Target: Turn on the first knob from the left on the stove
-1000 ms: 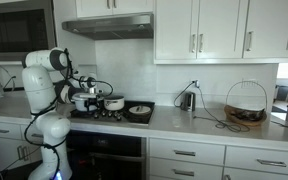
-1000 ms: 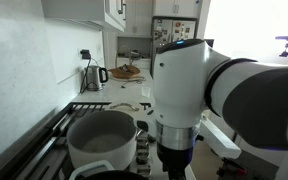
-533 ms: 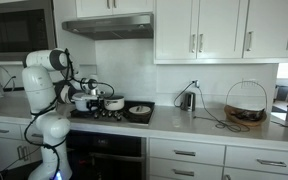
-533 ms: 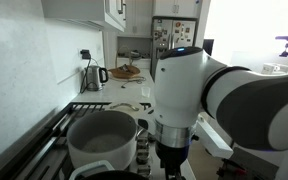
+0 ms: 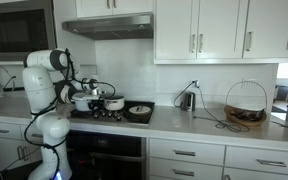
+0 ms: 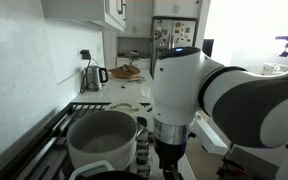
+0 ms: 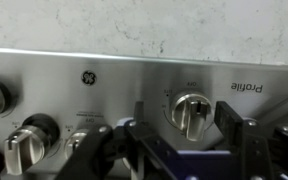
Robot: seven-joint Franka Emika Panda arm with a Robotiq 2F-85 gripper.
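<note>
The stove [image 5: 112, 115] stands under the grey hood, with pots on its black grates. The wrist view shows its stainless front panel [image 7: 114, 75] with a GE logo and a row of silver knobs. One knob [image 7: 191, 113] sits between the two dark fingers of my gripper [image 7: 184, 112]. The gripper is open; the fingers flank the knob with small gaps on both sides. Other knobs [image 7: 26, 143] show further left in that view. In the second exterior view the gripper shows below the white arm [image 6: 184, 95] at the stove front.
A white pot [image 6: 102, 140] sits on the burner beside the arm; a dark pan [image 5: 139, 111] is on the stove's other side. A kettle [image 6: 94, 77] and a wire basket [image 5: 246, 105] stand on the counter. Drawers lie below the counter edge.
The arm's wrist shifted slightly in an exterior view a second ago; since then it has kept moving slowly and the gripper has started to close.
</note>
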